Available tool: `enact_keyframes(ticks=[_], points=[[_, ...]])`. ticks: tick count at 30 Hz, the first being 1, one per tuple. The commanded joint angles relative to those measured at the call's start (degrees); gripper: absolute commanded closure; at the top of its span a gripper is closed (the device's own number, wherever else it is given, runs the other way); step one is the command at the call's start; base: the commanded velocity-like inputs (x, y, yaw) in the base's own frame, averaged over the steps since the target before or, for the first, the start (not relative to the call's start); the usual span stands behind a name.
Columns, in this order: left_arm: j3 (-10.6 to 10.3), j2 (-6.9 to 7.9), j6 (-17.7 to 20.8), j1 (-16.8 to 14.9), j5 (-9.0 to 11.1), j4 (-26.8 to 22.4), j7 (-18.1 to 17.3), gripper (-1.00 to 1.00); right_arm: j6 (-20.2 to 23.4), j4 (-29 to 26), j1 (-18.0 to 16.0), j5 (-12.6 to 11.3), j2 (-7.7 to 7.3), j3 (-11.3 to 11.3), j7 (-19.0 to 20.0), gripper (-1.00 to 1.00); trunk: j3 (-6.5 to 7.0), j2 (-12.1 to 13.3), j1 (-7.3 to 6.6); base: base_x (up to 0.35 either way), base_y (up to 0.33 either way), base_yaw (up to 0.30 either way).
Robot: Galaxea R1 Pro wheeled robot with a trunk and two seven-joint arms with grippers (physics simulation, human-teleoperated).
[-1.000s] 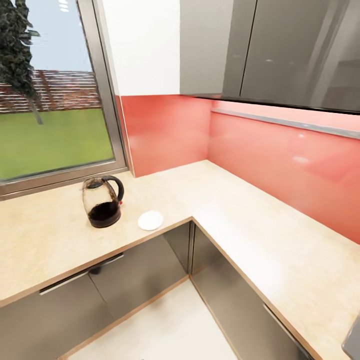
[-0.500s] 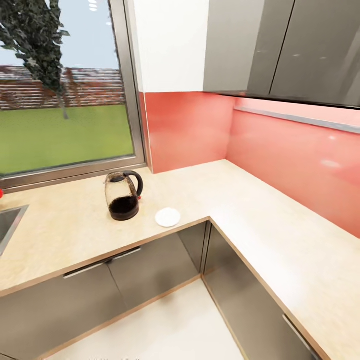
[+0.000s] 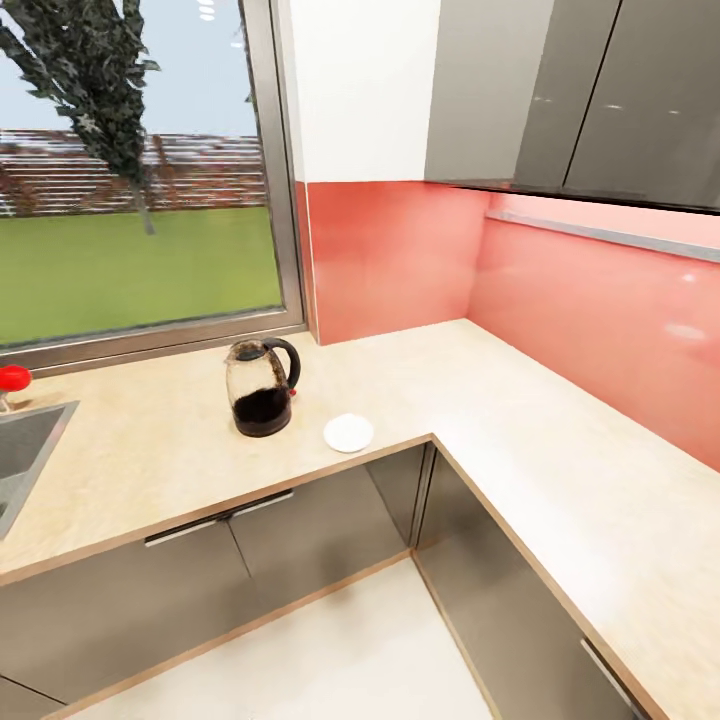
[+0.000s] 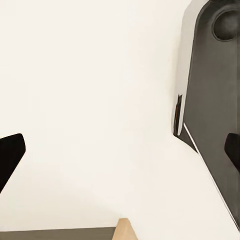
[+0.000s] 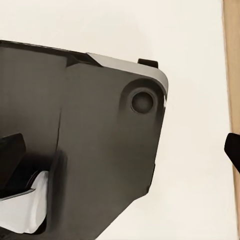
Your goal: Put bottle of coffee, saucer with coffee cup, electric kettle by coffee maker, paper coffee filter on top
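Note:
The electric kettle (image 3: pixel 262 388), clear glass with a dark base and a black handle, stands upright on the beige countertop (image 3: pixel 150 450) below the window. A small white saucer (image 3: pixel 348 433) lies flat just to its right, near the counter's front edge and apart from the kettle. In the left wrist view my left gripper (image 4: pixel 120 155) hangs open over pale floor, its dark fingertips (image 4: pixel 10 160) far apart with nothing between them. The right gripper (image 5: pixel 122 155) is open too, its fingertips (image 5: pixel 12 155) spread wide above my dark base (image 5: pixel 100 150).
The countertop bends in an L and runs along the red backsplash (image 3: pixel 590 330) to the right. A sink (image 3: pixel 20 450) with a red knob (image 3: pixel 12 378) is at the far left. Grey cabinets (image 3: pixel 260 560) stand below and hang above, with white floor (image 3: pixel 330 660) in the corner.
The camera has turned left, so the kettle and saucer sit further right in the picture and the sink has come into view. Nothing on the counter has moved.

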Motion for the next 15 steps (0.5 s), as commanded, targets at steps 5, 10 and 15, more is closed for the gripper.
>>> enact_keyframes(ticks=[5, 10, 15], points=[[0.4, -0.08, -0.2, 0.0, -0.6, 0.0, 0.2, -1.00, -0.2, 0.0, 0.0, 0.1, -0.07, 0.1, 0.0, -1.00, -0.09, -0.1, 0.03, 0.000, 0.000, 0.001], [0.4, -0.07, -0.2, 0.0, -0.6, 0.0, 0.2, -1.00, -0.2, 0.0, 0.0, 0.0, -0.16, -0.2, 0.0, -1.00, -0.09, -0.1, 0.03, 0.000, 0.000, 0.000], [0.4, -0.07, -0.2, -0.1, -0.7, -0.1, 0.2, -1.00, -0.3, -0.1, 0.0, -0.2, -0.10, -0.4, 0.1, -1.00, -0.09, -0.1, 0.03, 0.000, 0.000, 0.000]])
